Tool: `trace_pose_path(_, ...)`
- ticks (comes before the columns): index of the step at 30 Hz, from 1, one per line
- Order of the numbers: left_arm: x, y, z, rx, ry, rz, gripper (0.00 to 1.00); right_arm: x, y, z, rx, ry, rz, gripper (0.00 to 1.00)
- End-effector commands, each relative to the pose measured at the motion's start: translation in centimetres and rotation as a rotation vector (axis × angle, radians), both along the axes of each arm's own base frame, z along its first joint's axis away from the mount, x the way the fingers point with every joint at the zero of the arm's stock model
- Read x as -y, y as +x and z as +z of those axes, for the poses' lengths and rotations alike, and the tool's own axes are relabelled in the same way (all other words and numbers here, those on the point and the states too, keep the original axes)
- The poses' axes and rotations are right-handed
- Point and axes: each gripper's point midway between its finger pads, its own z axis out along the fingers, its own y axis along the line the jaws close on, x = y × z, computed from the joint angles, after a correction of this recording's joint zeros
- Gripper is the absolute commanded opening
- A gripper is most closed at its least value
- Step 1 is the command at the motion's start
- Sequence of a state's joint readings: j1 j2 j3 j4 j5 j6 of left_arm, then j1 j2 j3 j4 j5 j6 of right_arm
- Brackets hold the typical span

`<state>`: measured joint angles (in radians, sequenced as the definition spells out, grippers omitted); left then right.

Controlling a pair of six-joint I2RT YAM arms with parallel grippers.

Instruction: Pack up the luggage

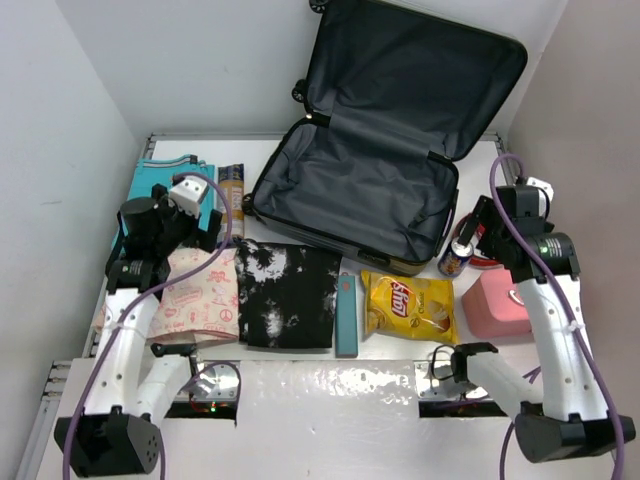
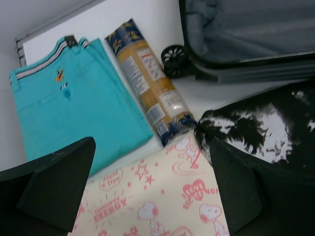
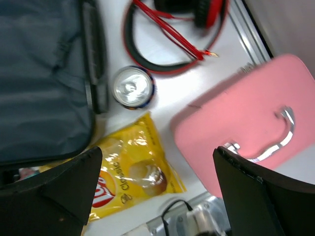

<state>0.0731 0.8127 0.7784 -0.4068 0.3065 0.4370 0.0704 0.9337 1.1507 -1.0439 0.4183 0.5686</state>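
White walls (image 1: 200,70) surround your bench (image 1: 330,385). The luggage (image 1: 360,195) lies open at the far middle, nothing inside yet. Shirt (image 1: 288,293), chips (image 1: 408,305) and pink case (image 1: 497,303) wait near it, unpacked. Your left claw (image 2: 152,162) and right claw (image 3: 157,157) are both wide open, empty.

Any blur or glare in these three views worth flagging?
Top external: sharp, with glare on the shiny silver front strip. Left wrist: mostly crisp, teal folded shorts readable. Right wrist: soft, smeared edges on the pink hard case; silver can top glints.
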Motion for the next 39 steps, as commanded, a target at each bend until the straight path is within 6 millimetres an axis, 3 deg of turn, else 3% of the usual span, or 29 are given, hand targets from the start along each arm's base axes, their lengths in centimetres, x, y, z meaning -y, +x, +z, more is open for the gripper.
trace_pose_path(1, 1.7, 2.1, 4.3, 0.122, -0.058, -0.075, 1.00, 1.9, -1.7, 0.8, -0.038, -0.024, -0.111, 0.93)
trace_pose_path(5, 1.7, 3.7, 3.1, 0.096, -0.075, -0.074, 1.00, 3.2, -3.3, -2.0, -0.161, 0.049, -0.205, 0.89)
trace_pose_path(6, 2.1, 3.9, 3.1, 0.100, -0.084, -0.096, 1.00, 4.5, -4.1, -2.9, -0.175, 0.077, -0.289, 0.87)
trace_pose_path(8, 2.8, 4.9, 3.2, 0.128, -0.102, -0.140, 1.00, 5.2, -4.2, -3.4, -0.146, 0.167, -0.375, 0.82)
trace_pose_path(9, 3.0, 5.2, 3.3, 0.136, -0.113, -0.148, 1.00, 7.0, -5.2, -3.8, -0.136, 0.200, -0.486, 0.82)
trace_pose_path(13, 3.4, 6.7, 3.1, 0.149, -0.179, -0.142, 1.00, 9.3, -6.4, -4.6, -0.129, 0.182, -0.673, 0.78)
trace_pose_path(14, 3.3, 7.3, 3.6, 0.183, -0.179, -0.140, 1.00, 10.1, -6.6, -4.9, -0.133, 0.154, -0.702, 0.73)
trace_pose_path(20, 2.9, 7.4, 1.1, 0.137, -0.168, -0.115, 1.00, 12.0, -6.2, -4.7, -0.124, 0.095, -0.782, 0.59)
trace_pose_path(22, 2.8, 7.2, 1.4, 0.146, -0.144, -0.123, 1.00, 12.3, -6.8, -4.8, -0.091, 0.069, -0.819, 0.56)
trace_pose_path(23, 2.8, 7.0, 1.5, 0.147, -0.133, -0.126, 1.00, 12.3, -7.2, -5.8, -0.097, 0.060, -0.822, 0.54)
trace_pose_path(27, 2.5, 6.8, 3.3, 0.195, -0.092, -0.132, 1.00, 12.8, -6.9, -6.6, -0.064, 0.034, -0.812, 0.49)
trace_pose_path(39, 2.4, 4.3, 7.1, 0.231, -0.063, -0.124, 1.00, 14.0, -9.3, -8.0, -0.079, -0.080, -0.907, 0.50)
